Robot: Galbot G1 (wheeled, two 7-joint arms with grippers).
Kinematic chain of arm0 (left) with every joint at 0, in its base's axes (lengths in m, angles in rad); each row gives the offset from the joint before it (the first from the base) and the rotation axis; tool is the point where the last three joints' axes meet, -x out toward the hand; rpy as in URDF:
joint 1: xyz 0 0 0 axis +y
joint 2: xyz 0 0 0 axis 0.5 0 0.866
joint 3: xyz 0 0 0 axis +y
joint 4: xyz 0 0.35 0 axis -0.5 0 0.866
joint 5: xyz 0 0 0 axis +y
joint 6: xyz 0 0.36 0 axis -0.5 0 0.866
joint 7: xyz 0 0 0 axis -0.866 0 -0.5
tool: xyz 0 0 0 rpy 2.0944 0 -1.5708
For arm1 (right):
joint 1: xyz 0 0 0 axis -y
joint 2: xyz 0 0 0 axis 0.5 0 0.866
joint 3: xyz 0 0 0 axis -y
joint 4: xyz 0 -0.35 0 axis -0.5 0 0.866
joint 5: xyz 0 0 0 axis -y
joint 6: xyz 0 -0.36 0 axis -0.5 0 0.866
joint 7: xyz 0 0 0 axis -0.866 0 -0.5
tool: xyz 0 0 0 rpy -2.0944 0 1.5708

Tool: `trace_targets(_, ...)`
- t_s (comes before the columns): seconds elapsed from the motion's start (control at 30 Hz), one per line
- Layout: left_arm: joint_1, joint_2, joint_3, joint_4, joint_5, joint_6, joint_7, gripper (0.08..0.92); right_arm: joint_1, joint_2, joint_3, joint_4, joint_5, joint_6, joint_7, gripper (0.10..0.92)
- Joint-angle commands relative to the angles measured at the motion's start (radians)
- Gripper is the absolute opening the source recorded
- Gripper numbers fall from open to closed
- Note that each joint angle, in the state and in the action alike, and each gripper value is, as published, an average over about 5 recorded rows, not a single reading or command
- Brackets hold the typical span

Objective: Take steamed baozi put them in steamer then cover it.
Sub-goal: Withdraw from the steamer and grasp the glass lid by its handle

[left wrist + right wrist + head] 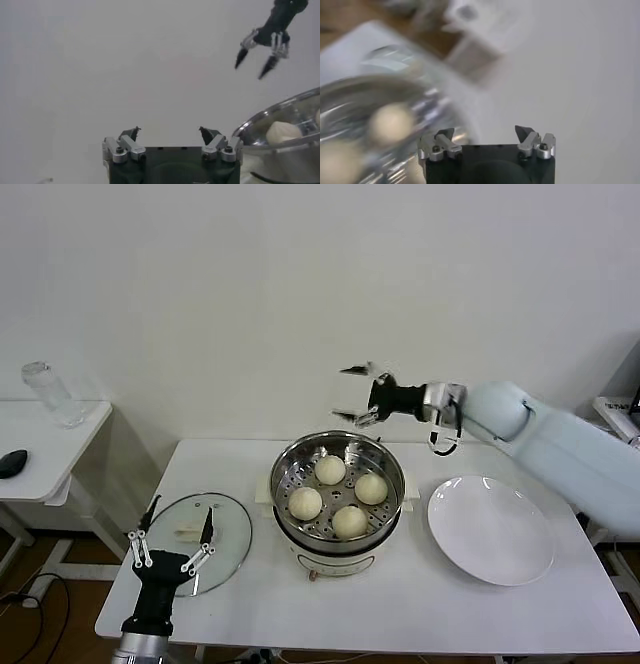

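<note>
The steamer (pixel 276 484) stands mid-table, uncovered, with several steamed baozi (pixel 330 470) on its perforated tray. My right gripper (pixel 340 392) hovers open above and behind the steamer's far rim, holding nothing. In the right wrist view the gripper (pixel 484 131) is empty, with the steamer (pixel 350 100) and a baozi (pixel 390 122) blurred below. The glass lid (pixel 228 529) lies flat on the table left of the steamer. Over it stands my left gripper (pixel 183 506), open and empty. The left wrist view shows that gripper (pixel 169 130), the steamer rim (pixel 270 116) and a baozi (pixel 282 132).
A bare white plate (pixel 490 529) lies right of the steamer on the white table (pixel 400 609). A side table (pixel 60 429) to the left carries a glass jar (pixel 48 392) and a black mouse (pixel 12 462). A wall runs close behind.
</note>
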Motion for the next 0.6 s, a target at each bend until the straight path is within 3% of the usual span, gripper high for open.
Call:
trace_targets(0.03,-0.040,0.002,-0.057,0.049,0.191,0.015,-0.021,0.823,-0.762,0.028,0.750,0.077,-0.046,0.184,0.484,0.823)
trace_targets(0.23,-0.059,0.003,-0.107,0.108,0.315,0.008,-0.005,0.823,-1.011,0.166,0.987,0.093,-0.108,0.205,0.465,0.823)
trace_targets(0.6,-0.095,0.035,-0.137,0.356,0.642,0.063,-0.003,0.823,-1.302,0.402,1.198,0.129,-0.180,0.222,0.453,0.823)
